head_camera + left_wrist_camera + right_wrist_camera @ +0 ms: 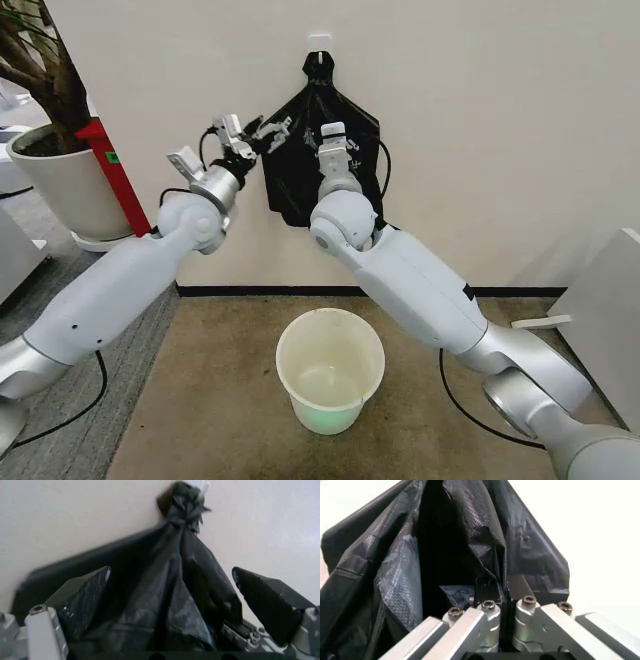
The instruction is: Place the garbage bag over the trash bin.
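Hanging flat against the cream wall (480,120) from a small white hook (320,42): glossy black crinkly plastic garbage bag (300,185). Below on the brown floor (210,380), well apart: round cream-white plastic trash bin (330,372). Pinched shut on the bag's upper folds: right gripper (506,588). Spread open around its left edge: left gripper (170,603).

Bag bundle (318,150): middle hidden behind my right arm.
Right gripper (502,588): fingertips buried in black folds, apparently pinched.
Plant pot (62,185): cropped at frame edge.
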Available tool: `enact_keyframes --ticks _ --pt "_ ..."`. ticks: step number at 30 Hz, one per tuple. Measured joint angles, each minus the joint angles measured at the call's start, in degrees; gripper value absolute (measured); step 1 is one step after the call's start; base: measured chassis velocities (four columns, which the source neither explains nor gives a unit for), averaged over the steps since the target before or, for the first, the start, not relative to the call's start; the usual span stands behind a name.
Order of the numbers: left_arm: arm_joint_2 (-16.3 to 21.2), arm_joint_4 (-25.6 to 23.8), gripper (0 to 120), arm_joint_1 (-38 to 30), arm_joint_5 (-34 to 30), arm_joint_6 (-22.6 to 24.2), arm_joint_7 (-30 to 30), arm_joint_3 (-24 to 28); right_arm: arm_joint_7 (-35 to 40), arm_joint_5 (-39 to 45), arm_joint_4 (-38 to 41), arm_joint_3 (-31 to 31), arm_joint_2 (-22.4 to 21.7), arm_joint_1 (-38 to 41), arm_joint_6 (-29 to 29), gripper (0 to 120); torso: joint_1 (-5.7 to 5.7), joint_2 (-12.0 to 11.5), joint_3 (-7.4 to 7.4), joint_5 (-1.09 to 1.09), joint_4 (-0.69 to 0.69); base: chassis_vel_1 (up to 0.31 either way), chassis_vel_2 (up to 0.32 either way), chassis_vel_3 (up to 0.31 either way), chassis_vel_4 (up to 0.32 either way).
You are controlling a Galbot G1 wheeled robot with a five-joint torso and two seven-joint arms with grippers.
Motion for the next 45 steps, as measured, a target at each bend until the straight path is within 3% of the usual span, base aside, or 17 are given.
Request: enact_keyframes --ticks 15,23,27,29,36,41,45 --pt "-2.32 2.25 93 -2.70 3.44 2.63 -5.93 3.79 -0.71 -0.71 0.01 0.77 -0.15 -0.90 1.02 0 0.00 0.00 0.00 -0.01 0.00 0.000 0.000 0.000 0.000" --pt "-2.74 2.71 68 -2.57 4.45 4.02 -6.83 3.77 -0.91 -0.83 0.30 1.06 -0.77 -1.21 1.48 0 0.00 0.00 0.00 0.00 -0.01 0.000 0.000 0.000 0.000" --pt "-2.59 2.39 47 -2.25 4.91 4.23 -7.14 3.77 -1.04 -0.83 0.30 1.12 -0.78 -1.08 1.65 0 0.00 0.00 0.00 -0.01 0.00 0.000 0.000 0.000 0.000" --pt "-2.51 2.25 47 -2.24 4.95 4.23 -7.15 3.77 -1.06 -0.84 0.30 1.12 -0.74 -1.08 1.66 0 -0.01 0.00 0.00 -0.01 0.00 0.000 0.000 0.000 0.000" --pt "-1.77 1.44 15 -2.53 5.02 4.17 -7.22 3.34 -1.33 -1.21 0.03 1.16 0.15 -1.19 1.78 0 -0.01 0.00 0.00 -0.01 0.00 0.000 0.000 0.000 0.000" --pt "-1.24 1.20 1 -2.59 5.02 4.05 -7.41 3.04 -1.39 -1.29 -0.02 1.17 0.62 -1.19 1.84 0 -0.01 0.00 0.00 -0.01 0.00 0.000 0.000 0.000 0.000" --pt "-0.84 0.80 0 -2.28 5.02 3.99 -7.51 2.75 -1.41 -1.29 0.09 1.07 0.76 -1.17 1.85 0 -0.01 0.00 0.00 -0.01 0.00 0.000 0.000 0.000 0.000"
